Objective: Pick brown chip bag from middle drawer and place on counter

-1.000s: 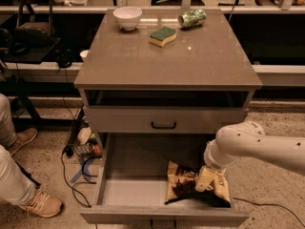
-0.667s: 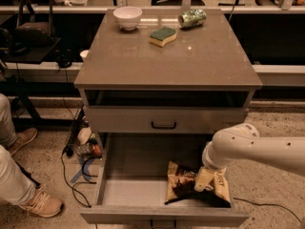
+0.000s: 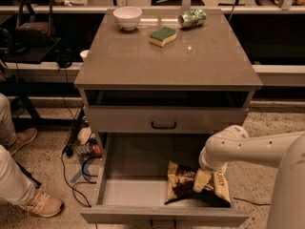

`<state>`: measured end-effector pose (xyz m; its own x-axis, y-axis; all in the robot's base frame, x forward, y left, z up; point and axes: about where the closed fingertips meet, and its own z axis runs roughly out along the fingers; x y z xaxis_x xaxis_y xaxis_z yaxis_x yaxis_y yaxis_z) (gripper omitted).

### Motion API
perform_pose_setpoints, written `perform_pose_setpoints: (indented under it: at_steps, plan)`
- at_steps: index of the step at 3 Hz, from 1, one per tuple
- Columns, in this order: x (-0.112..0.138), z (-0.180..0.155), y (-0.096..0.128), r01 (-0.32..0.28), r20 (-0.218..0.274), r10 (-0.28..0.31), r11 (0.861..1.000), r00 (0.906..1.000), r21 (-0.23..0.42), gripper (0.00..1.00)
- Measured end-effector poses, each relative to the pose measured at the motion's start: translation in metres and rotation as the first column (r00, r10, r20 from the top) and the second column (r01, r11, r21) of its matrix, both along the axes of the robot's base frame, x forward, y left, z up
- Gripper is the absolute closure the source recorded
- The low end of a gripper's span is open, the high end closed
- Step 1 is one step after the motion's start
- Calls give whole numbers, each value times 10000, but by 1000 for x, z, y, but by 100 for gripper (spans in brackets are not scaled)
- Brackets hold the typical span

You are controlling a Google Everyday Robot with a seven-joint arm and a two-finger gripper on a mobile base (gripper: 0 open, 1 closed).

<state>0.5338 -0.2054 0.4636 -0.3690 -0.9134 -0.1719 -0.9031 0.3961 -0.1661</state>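
Glossy foil bag (image 3: pixel 177 177) (beneath end effector (image 3: pixel 197 184))

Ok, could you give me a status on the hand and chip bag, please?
Hand in middle drawer, at brown chip bag. Bag on drawer floor, front right. Bowl, sponge, can at back of counter.

One white arm (image 3: pixel 267 149) enters from the right edge of the view and runs leftward toward the open middle drawer (image 3: pixel 102 175). Its rounded wrist housing (image 3: pixel 221 149) sits above the right-hand half of the drawer, just inside the right wall. From that housing the tool (image 3: pixel 193 191) points downward into the drawer, low over the floor near the front right corner. A broader white section of the arm fills the lower right corner, outside the drawer.
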Motion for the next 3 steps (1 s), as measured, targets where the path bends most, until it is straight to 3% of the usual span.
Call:
perform_pose_setpoints:
  at_steps: [1, 3]
  plan:
    - [2, -16, -4, 197, -238, -202, 9996, 9995, -214, 1]
    - [-4, -38, -6, 376, -673, -390, 9990, 9970, -221, 45]
